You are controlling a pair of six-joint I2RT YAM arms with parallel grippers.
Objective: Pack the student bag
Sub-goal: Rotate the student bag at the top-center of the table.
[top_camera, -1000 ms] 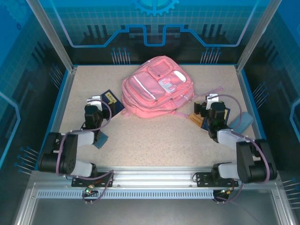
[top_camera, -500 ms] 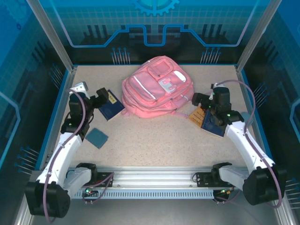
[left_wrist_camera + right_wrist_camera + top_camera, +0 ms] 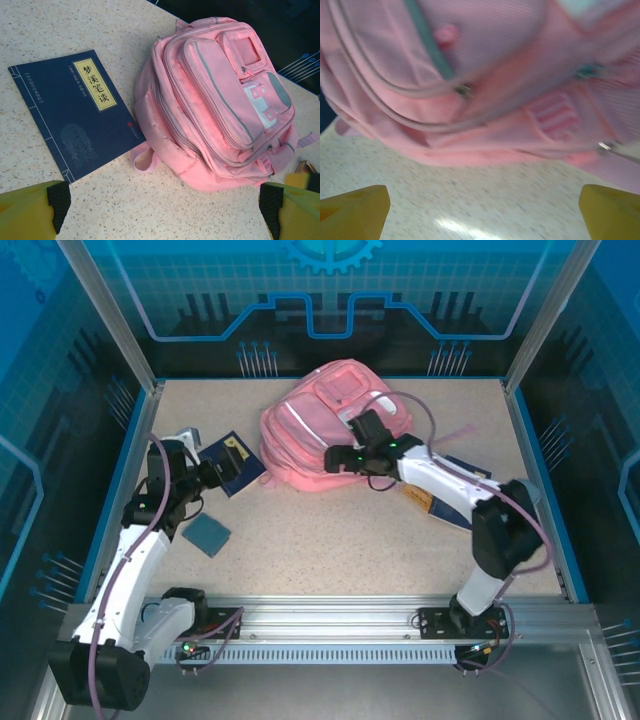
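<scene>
The student bag (image 3: 335,425) lies flat at the upper centre of the bench (image 3: 330,530). It looks soft and floppy, probably light, so a zip pull or strap gives the best hold. The right pincer (image 3: 480,210), wide open and empty, has swung from the right side to the bag's near edge. The left pincer (image 3: 160,212) is open and empty too.

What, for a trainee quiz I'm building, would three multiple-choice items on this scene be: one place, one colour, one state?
1. Relative to the student bag, the blue booklet in the left wrist view lies: A on top; B beside it, on the table; C inside.
2. The bag is: A green; B pink; C black.
3. The right claw is: A shut on a strap; B shut on a booklet; C open.
Answers: B, it lies flat beside the bag; B, pink fabric all over; C, fingertips wide apart, holding nothing.
</scene>
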